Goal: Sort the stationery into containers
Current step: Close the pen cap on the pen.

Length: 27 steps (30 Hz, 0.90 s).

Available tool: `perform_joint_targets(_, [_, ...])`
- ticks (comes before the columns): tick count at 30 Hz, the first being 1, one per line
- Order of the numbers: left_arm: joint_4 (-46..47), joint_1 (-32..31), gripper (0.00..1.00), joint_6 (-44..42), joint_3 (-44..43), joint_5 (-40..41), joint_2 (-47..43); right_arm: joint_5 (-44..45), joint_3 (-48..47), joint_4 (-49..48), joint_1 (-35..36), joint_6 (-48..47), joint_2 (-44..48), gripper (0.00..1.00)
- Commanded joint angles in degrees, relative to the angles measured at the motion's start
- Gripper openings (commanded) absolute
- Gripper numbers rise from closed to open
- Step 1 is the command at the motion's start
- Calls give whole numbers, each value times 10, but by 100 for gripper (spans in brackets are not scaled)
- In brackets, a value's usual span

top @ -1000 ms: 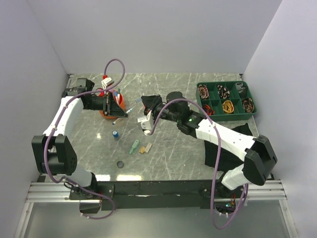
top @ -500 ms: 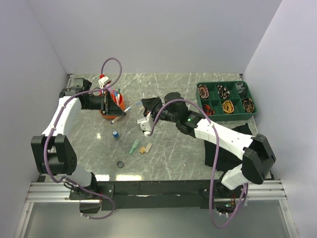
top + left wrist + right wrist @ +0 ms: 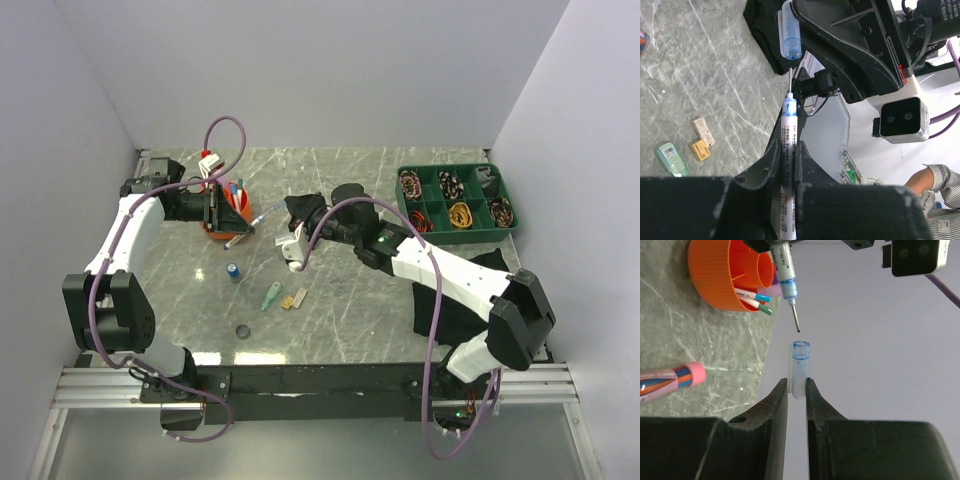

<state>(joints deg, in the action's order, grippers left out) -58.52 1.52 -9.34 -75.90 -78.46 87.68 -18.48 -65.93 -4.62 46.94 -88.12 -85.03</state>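
Observation:
My left gripper [image 3: 788, 148] is shut on a thin white pen [image 3: 789, 120], whose bare tip points up at a clear blue-tinted cap [image 3: 790, 35]. That cap [image 3: 799, 367] is in my right gripper [image 3: 796, 386], which is shut on it, a short gap from the pen's tip [image 3: 795, 320]. In the top view both grippers meet beside the orange pot [image 3: 213, 230]. The pot [image 3: 715, 280] holds several pens [image 3: 752, 297]. On the table lie a small blue cylinder [image 3: 233, 271], a green clip [image 3: 270, 296], a yellow eraser [image 3: 293, 298] and a pink-capped marker [image 3: 670, 379].
A green tray [image 3: 440, 169] of coiled bands stands at the back right. A black cloth [image 3: 450, 300] lies under the right arm. A small dark round piece [image 3: 241, 331] sits near the front edge. Grey walls close in three sides.
The right gripper has barely moved with the cap. The left gripper has barely moved.

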Motion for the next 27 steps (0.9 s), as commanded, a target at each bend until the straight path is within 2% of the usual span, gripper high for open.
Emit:
perform_joint_targets(1, [-1,-2,1,-9,-25,-22,3,-2,-30,-11,5,9,-7,0])
perform_joint_targets(27, [-7,-6,1,-16,-50,-29,26,-5,-54,15,15,5,-28,0])
